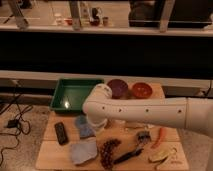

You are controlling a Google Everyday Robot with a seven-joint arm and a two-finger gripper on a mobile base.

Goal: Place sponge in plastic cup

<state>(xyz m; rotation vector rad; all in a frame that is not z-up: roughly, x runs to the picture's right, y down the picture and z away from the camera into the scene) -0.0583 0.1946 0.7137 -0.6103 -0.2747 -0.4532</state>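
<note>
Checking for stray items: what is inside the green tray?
Only the green tray shows its bare floor and a glare spot. The arm covers one front corner, hiding that part. The gripper is in front of the tray, beside the sponge.
</note>
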